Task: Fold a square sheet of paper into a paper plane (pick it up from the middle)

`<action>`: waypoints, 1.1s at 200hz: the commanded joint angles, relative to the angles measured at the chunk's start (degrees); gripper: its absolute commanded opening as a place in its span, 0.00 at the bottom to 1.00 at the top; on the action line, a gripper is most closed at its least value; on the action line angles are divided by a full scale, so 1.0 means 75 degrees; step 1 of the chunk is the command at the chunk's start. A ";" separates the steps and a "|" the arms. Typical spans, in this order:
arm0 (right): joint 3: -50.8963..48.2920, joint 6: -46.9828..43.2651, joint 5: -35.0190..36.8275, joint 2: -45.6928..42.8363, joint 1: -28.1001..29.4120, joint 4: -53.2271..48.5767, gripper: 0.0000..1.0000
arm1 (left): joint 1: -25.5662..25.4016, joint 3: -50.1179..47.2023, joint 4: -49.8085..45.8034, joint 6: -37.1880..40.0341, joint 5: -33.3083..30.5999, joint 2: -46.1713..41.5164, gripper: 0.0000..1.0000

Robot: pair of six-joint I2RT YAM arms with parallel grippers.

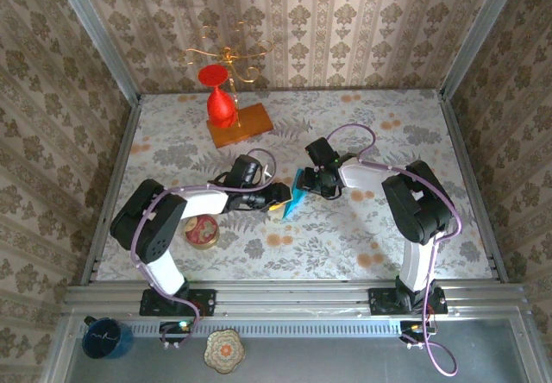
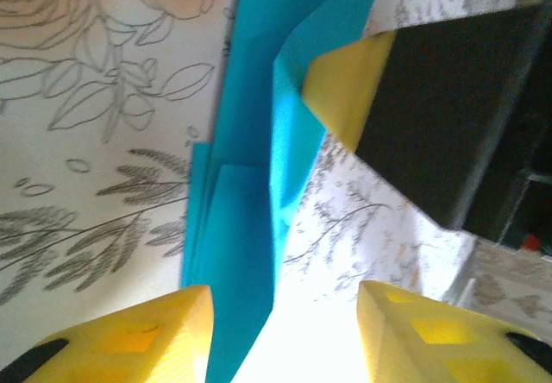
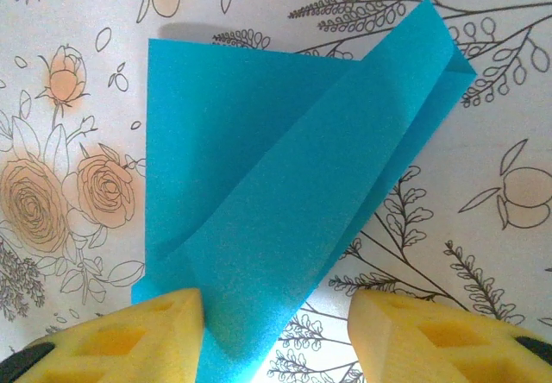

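Creased teal paper (image 1: 295,196), on the arms' side of the wooden block (image 1: 241,125), between both grippers. Left gripper (image 2: 285,314): fingers parted, paper against one pad, released. Right gripper (image 3: 276,314): fingers parted, paper's corner between them, unclamped.

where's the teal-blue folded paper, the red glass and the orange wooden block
teal-blue folded paper (image 3: 285,185): right wrist view, middle of the upper flap
red glass (image 1: 222,107): top external view, lower bulb
orange wooden block (image 1: 252,122): top external view, bare top face
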 commanded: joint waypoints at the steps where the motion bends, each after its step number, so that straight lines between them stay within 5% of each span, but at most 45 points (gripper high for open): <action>1: -0.0216 0.0007 0.0252 0.0819 0.0084 -0.0347 0.53 | -0.0288 0.0308 -0.1359 0.0939 -0.0862 -0.0279 0.52; 129: -0.0161 0.0131 0.0227 0.0982 0.0072 -0.0467 0.53 | -0.0806 0.1171 -0.2408 0.1795 -0.1308 0.0494 0.52; 220: -0.0100 0.0201 0.0228 0.1099 0.0025 -0.0582 0.52 | -0.0830 0.1164 -0.2503 0.1901 -0.1391 0.0928 0.36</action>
